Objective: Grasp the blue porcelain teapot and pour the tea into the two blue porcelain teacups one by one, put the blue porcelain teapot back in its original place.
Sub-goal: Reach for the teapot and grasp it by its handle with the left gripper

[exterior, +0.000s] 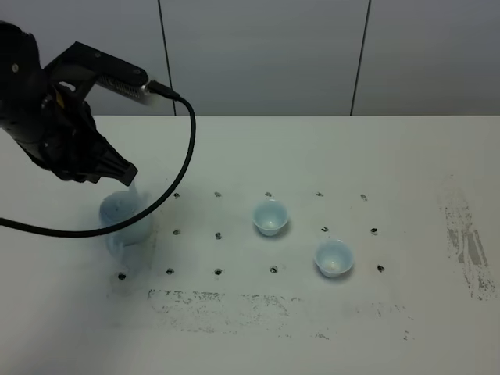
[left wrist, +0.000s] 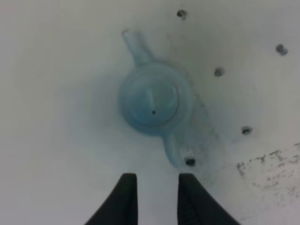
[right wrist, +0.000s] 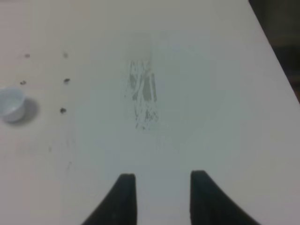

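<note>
Two pours and the return left, seemingly. Hovers with left gripper [left wrist: 157, 177] parted, empty, near blue porcelain teapot [left wrist: 152, 101] on table [exterior: 312, 156], left side; far teacup [exterior: 270, 216], near teacup [exterior: 333, 258] apparently dry.

Wall [exterior: 266, 55]: pale grey panels, split by thin dark vertical seams [exterior: 360, 55].
Table [exterior: 391, 156]: white, matte top.
Table marks: rows of small dark dots [exterior: 218, 234]; grey scuff patches [exterior: 469, 246] at right.
Light: even, soft shadows.
</note>
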`<action>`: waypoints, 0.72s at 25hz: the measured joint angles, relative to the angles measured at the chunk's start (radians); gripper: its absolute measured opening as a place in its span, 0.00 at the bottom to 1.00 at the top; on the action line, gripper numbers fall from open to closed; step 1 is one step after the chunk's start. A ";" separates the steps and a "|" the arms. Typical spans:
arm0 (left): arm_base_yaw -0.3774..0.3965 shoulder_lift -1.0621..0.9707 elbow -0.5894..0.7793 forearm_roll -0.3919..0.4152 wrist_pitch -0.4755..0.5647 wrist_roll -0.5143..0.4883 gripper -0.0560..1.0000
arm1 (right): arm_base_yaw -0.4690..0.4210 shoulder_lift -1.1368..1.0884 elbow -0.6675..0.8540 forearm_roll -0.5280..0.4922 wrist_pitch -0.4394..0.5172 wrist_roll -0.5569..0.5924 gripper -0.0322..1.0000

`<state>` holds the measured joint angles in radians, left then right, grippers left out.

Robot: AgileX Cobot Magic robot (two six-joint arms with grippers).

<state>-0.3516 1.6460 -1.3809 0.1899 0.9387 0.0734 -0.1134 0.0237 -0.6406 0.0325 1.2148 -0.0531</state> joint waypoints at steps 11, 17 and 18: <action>-0.018 -0.142 0.319 0.022 -0.190 -0.122 0.31 | 0.000 -0.031 0.116 0.074 -0.080 -0.003 0.31; -0.018 -0.274 0.500 0.026 -0.430 -0.223 0.31 | 0.000 -0.031 0.117 0.074 -0.087 -0.015 0.31; -0.013 -0.282 0.521 0.025 -0.474 -0.236 0.31 | 0.000 -0.031 0.117 0.074 -0.088 -0.015 0.31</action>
<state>-0.3642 1.3645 -0.8600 0.2148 0.4650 -0.1623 -0.1134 -0.0071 -0.5234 0.1067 1.1265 -0.0680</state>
